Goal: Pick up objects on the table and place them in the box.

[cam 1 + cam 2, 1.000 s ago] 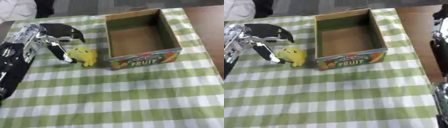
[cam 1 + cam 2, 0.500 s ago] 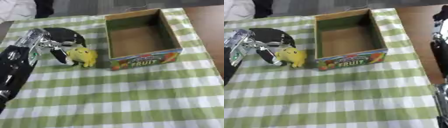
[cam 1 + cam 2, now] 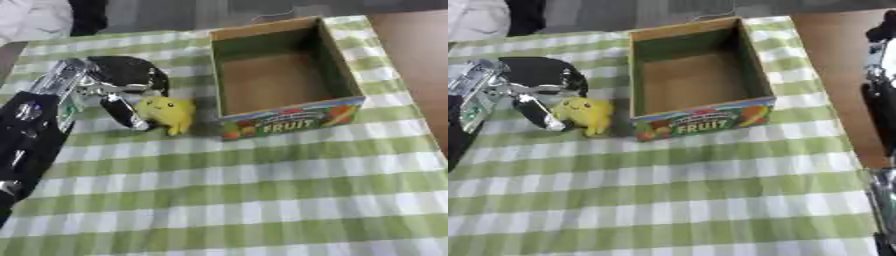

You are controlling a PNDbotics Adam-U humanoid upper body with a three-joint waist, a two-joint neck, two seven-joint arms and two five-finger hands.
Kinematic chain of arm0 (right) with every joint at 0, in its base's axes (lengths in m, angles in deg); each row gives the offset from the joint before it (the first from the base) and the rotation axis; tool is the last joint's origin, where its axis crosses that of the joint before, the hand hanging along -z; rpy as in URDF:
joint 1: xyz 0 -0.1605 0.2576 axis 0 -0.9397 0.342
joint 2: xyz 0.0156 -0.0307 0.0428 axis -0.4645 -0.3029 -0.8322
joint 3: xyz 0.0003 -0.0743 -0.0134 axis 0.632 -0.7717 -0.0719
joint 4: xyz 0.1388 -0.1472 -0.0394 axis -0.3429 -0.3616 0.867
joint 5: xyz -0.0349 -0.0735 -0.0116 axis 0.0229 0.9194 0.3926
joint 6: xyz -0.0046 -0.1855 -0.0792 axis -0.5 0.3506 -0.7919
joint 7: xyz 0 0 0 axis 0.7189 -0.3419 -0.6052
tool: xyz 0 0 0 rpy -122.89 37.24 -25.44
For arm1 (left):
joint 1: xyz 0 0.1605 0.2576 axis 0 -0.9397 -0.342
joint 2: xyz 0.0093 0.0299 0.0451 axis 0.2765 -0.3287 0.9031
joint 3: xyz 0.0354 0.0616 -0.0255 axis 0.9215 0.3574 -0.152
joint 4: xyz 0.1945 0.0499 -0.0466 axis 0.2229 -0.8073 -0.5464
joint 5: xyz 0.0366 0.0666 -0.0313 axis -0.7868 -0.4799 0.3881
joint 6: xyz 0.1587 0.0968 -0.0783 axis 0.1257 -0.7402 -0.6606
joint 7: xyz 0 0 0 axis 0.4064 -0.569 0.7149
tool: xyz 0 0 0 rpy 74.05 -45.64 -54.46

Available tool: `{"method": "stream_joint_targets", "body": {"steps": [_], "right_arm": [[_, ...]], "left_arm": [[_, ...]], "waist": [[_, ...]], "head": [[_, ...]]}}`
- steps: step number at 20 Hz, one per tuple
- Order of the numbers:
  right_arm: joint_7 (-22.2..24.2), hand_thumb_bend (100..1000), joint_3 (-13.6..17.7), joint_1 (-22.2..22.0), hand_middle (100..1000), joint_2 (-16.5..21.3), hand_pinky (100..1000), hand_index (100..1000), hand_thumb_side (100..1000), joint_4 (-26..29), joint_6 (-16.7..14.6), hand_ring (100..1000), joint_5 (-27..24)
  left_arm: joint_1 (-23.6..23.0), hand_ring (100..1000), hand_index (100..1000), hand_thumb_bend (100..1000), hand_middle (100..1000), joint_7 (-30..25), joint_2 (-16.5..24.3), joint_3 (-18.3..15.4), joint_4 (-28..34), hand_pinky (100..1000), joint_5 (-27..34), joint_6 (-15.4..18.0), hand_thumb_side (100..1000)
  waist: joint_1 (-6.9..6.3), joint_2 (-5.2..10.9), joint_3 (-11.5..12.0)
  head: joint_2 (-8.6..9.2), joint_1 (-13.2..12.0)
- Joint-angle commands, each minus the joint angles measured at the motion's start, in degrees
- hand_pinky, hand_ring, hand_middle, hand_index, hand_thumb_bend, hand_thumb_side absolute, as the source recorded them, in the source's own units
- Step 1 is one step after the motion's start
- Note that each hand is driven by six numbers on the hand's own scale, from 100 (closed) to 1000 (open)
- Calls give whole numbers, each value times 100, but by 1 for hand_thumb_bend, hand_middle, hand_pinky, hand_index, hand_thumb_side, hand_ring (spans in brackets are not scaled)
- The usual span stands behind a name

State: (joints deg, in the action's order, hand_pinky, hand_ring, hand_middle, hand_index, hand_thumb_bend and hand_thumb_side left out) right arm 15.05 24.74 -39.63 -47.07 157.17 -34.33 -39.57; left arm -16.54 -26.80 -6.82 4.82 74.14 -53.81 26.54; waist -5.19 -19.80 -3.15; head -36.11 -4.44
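Note:
A small yellow plush toy (image 3: pixel 166 112) lies on the green checked cloth just left of the box. My left hand (image 3: pixel 114 82) comes in from the left; its black fingers arch over the toy's back and its thumb lies against the toy's left side. The toy still rests on the cloth. The cardboard box (image 3: pixel 289 120), printed FRUIT on its front wall, stands open and nothing shows inside. Dark parts of my right arm (image 3: pixel 881 85) show only at the right edge of the right eye view, off the table.
The green and white checked cloth (image 3: pixel 262 200) covers the table, and brown tabletop (image 3: pixel 411 45) shows bare at the right. White and dark fabric (image 3: pixel 44 17) lies at the far left corner.
My left forearm has sunk lower, and the fingers have curled down closer over the toy. The toy and box have stayed put.

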Motion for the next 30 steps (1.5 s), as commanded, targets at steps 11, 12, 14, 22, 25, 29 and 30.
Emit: {"method": "stream_joint_targets", "body": {"steps": [11, 12, 14, 22, 25, 29, 30], "right_arm": [[16, 100, 35, 47, 528, 85, 797, 862, 590, 110, -7, 836, -29], [16, 100, 36, 44, 528, 85, 797, 862, 590, 110, -6, 836, -30], [15, 100, 39, 41, 528, 86, 797, 862, 589, 110, -6, 836, -31], [21, 100, 43, 32, 528, 86, 797, 862, 588, 110, -4, 836, -31], [22, 100, 46, 24, 528, 91, 797, 861, 588, 110, -2, 835, -29], [15, 100, 54, 17, 529, 97, 796, 861, 586, 110, -5, 835, -26], [15, 100, 54, 17, 530, 98, 796, 861, 585, 110, -7, 834, -25]], "left_arm": [[43, 655, 551, 208, 465, -760, 185, -90, 248, 825, -15, 988, 394], [35, 645, 545, 153, 456, -679, 198, -95, 263, 816, -40, 955, 371], [16, 640, 545, 100, 452, -539, 222, -97, 269, 812, -104, 894, 347], [-92, 623, 561, 100, 449, -280, 286, -173, 321, 804, -26, 786, 339], [-170, 618, 554, 100, 449, -286, 372, -221, 457, 802, 144, 737, 339], [-261, 612, 546, 100, 444, -312, 520, -335, 709, 800, 434, 579, 346], [-273, 609, 544, 100, 444, -337, 555, -364, 774, 800, 505, 532, 349]], "waist": [[48, 132, 26], [50, 135, 28], [51, 142, 32], [59, 178, 67], [60, 202, 89], [61, 238, 115], [62, 245, 118]], "head": [[47, -1], [42, 2], [37, 3], [23, 23], [9, 40], [-16, 61], [-23, 62]]}}
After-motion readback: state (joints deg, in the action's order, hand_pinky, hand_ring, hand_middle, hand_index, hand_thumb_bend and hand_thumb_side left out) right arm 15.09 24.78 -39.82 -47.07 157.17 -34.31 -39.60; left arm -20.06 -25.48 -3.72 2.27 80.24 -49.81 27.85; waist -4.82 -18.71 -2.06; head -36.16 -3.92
